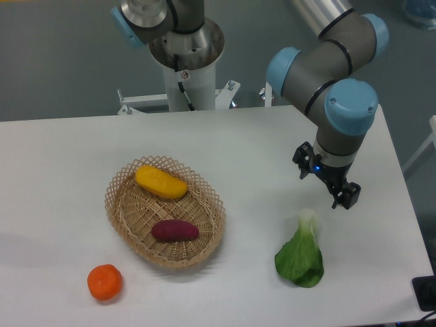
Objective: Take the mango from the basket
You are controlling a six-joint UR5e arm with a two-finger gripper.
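Mango lies in the basket.
We see the gripper well apart, seemingly spread and empty.

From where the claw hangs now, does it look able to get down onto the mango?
Probably yes. The mango lies uncovered at the basket's far end, apart from the purple tuber. The claw hangs off to the side, with nothing between.

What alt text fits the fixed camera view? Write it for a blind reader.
A robot gripper hovers above a white table, right of a wicker basket holding a yellow mango and a purple tuber. A leafy green and an orange fruit lie outside the basket.
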